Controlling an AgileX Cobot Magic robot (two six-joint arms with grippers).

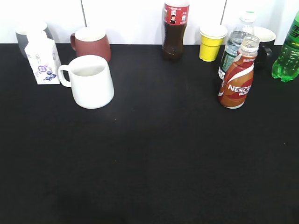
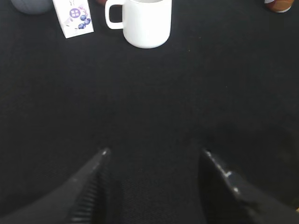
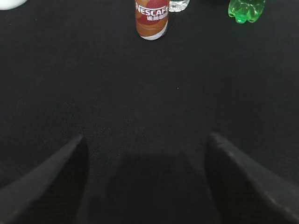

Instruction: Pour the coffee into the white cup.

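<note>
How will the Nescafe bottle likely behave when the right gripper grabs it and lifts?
The Nescafe bottle stands tall on a narrow base, so a sideways nudge could tip it. Its glossy wrap and curvy waist may let the open right gripper slip unless it closes at the waist. It looks nearly full of coffee and has no cap, so it is probably fairly heavy and could spill if tilted early.

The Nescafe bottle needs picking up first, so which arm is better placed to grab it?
The right arm. The Nescafe bottle stands on the right side of the table, and the right gripper is open and faces it almost straight ahead. The left gripper faces the white cup instead.
</note>
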